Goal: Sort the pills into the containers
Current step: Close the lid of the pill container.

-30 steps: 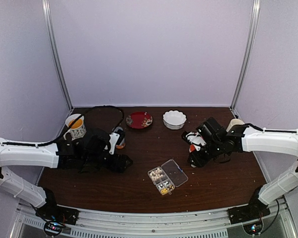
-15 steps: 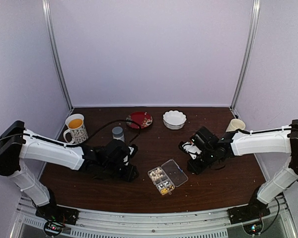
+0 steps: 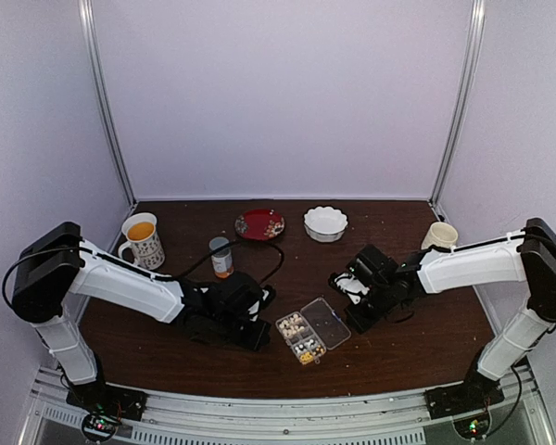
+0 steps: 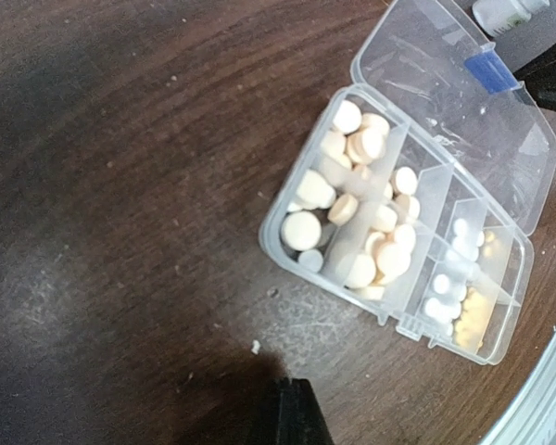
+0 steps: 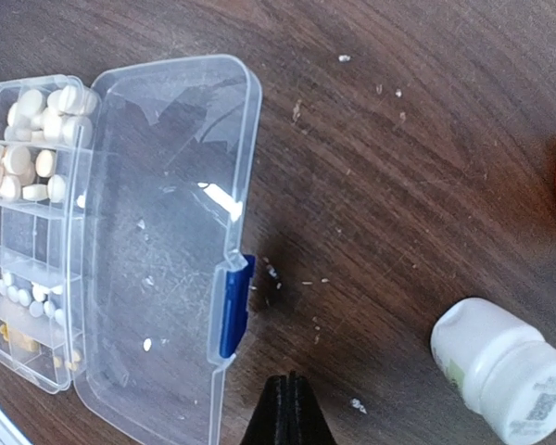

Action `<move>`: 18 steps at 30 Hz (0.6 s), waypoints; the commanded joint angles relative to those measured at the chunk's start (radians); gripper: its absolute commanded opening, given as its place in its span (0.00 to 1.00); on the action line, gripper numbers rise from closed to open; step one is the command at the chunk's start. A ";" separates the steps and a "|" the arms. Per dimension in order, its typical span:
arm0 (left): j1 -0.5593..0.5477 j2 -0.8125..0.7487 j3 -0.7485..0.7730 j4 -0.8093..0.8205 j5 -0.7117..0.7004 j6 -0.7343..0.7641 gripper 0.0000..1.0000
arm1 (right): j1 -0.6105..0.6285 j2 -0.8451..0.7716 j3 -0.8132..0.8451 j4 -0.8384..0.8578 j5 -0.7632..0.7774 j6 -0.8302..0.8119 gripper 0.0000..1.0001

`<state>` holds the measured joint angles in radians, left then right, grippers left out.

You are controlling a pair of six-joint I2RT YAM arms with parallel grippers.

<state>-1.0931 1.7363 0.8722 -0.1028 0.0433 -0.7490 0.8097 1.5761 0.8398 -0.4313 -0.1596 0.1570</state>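
Pinching shut on nothing, the left gripper (image 4: 292,410) hangs over the dark wooden table (image 4: 120,185), with the flat clear-plastic rectangular pill box (image 4: 445,120) of whitish round pills (image 4: 301,230) at one o'clock. The right gripper (image 5: 290,408), also closed and empty, has it at eleven.

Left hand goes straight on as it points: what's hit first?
Likely the bare table top, just below the fingertips. Depth is unclear.

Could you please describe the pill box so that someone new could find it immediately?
On the dark wooden table, look at the middle, near the front edge. The pill box lies there, flat and clear, its lid open. Only it has small cells holding pills.
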 commanded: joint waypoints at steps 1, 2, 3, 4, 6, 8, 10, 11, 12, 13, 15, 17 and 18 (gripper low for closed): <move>-0.004 0.042 0.029 0.075 0.058 -0.030 0.00 | 0.008 0.043 0.019 0.020 -0.024 0.029 0.00; -0.005 0.051 0.029 0.082 0.064 -0.034 0.00 | 0.008 0.053 0.022 0.018 -0.032 0.032 0.00; -0.005 0.060 0.028 0.086 0.069 -0.039 0.00 | 0.009 0.061 0.025 0.018 -0.043 0.034 0.00; -0.005 0.067 0.027 0.092 0.074 -0.041 0.00 | 0.009 0.067 0.025 0.020 -0.054 0.036 0.00; -0.004 0.075 0.025 0.097 0.084 -0.042 0.00 | 0.010 0.068 0.019 0.039 -0.091 0.041 0.00; -0.005 0.083 0.027 0.119 0.096 -0.043 0.00 | 0.009 0.059 0.013 0.058 -0.123 0.049 0.00; -0.005 0.093 0.030 0.132 0.103 -0.045 0.00 | 0.009 0.044 0.008 0.070 -0.151 0.054 0.00; -0.004 0.098 0.033 0.132 0.104 -0.048 0.00 | 0.009 0.035 0.006 0.076 -0.164 0.055 0.00; -0.005 0.102 0.036 0.133 0.105 -0.050 0.00 | 0.010 0.028 0.005 0.081 -0.179 0.055 0.00; -0.004 0.105 0.038 0.135 0.109 -0.051 0.00 | 0.010 0.020 0.003 0.088 -0.203 0.055 0.00; -0.004 0.112 0.040 0.144 0.118 -0.053 0.00 | 0.009 0.006 -0.003 0.105 -0.243 0.058 0.00; -0.004 0.116 0.042 0.150 0.123 -0.055 0.00 | 0.010 -0.006 -0.006 0.118 -0.275 0.062 0.00; -0.005 0.118 0.043 0.152 0.125 -0.056 0.00 | 0.010 -0.011 -0.007 0.122 -0.288 0.062 0.00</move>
<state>-1.0931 1.8202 0.8963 0.0280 0.1429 -0.7921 0.8135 1.6131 0.8440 -0.3611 -0.3538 0.2008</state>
